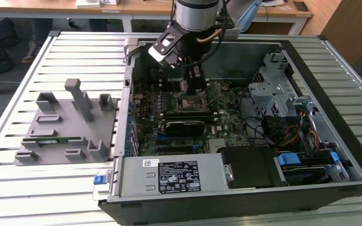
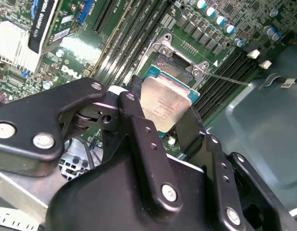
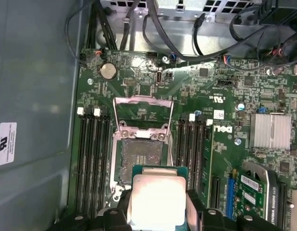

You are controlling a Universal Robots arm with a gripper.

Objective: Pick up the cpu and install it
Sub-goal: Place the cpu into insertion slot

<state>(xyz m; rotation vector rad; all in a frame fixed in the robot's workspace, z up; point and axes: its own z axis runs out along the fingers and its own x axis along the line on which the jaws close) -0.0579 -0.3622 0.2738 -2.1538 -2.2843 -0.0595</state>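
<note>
Silvery cpu (image 3: 158, 201), clamped in the gripper (image 3: 159, 210), near the open socket (image 3: 141, 155)

Nothing can be read with certainty; a black label (image 1: 179, 177) with white marks and a small white sticker (image 1: 151, 163) sit on the power supply (image 1: 137, 181); a white label (image 3: 5, 143) sits on the case wall (image 3: 38, 72); faint print crosses the cpu (image 2: 165, 103); a white logo (image 3: 223, 129) marks the motherboard (image 3: 139, 72).
</note>
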